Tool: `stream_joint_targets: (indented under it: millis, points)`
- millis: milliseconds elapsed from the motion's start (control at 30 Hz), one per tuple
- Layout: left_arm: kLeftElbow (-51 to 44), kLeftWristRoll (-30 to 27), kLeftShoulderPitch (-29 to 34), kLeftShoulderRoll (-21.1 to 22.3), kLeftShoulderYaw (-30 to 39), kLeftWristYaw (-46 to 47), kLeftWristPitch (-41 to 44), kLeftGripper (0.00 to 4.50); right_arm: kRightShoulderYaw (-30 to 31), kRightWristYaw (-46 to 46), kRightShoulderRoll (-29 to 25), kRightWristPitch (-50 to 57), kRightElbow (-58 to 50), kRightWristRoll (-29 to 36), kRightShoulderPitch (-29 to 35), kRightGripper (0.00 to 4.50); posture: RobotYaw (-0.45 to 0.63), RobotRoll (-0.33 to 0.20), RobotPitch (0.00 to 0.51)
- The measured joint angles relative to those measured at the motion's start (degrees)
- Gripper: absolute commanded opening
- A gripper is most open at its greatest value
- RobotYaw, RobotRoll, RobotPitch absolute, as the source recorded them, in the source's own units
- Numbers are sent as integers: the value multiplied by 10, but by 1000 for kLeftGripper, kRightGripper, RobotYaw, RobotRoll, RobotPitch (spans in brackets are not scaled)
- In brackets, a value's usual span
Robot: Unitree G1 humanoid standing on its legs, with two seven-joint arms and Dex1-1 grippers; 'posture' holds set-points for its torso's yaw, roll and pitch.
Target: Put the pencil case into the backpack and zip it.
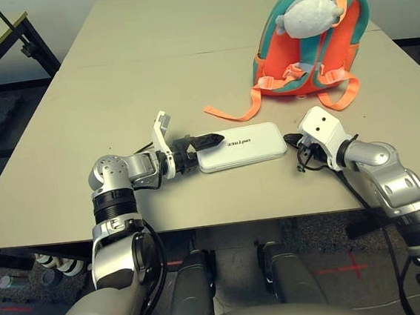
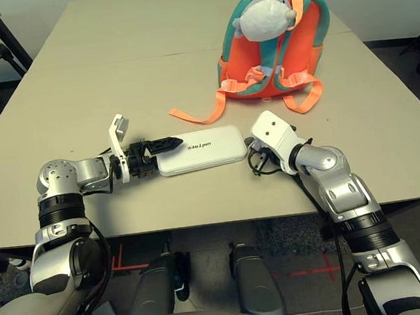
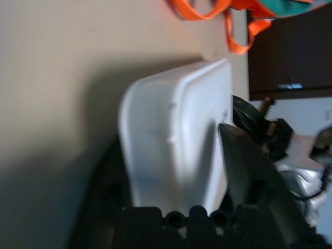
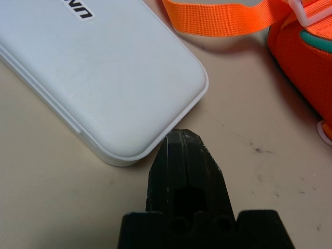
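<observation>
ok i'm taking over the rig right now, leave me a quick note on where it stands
Left gripper: fingers around the left end of the pencil case, one above, the other at its lower side; a firm grip isn't certain.
Right gripper: shut, tip by the case's right end, not gripping it.
Pencil case: flat on the table, in front of the backpack, which stands beyond it with its straps toward the robot.
Done: case between the left fingers.
Left: lift the case, put it in the backpack, zip.

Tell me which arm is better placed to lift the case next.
Probably the left: its jaws straddle the case at one end, while the right's shut jaws only sit by the other end.
</observation>
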Motion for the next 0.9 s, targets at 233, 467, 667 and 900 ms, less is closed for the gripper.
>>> stream_joint_targets:
  millis: [233, 467, 667, 900]
  points:
    - [-12, -15, -14, -3, 11, -13, -23, 1338, -3, -13, -11, -29, 29, -14, -15, 2451, -153, 0, 142]
    - [-51, -21, -42, -4, 15, 16, -22, 1334, -10, -47, -10, -75, 74, -18, -26, 4500, -143, 0, 141]
    - [-75, -26, -105, 26, 48, 72, -16, 1300, -18, -57, -15, -103, 112, -17, -54, 4500, -129, 0, 143]
    - [-106, -32, -152, 53, 67, 90, -16, 1292, -77, -75, -5, -53, 117, 33, -90, 4500, -132, 0, 141]
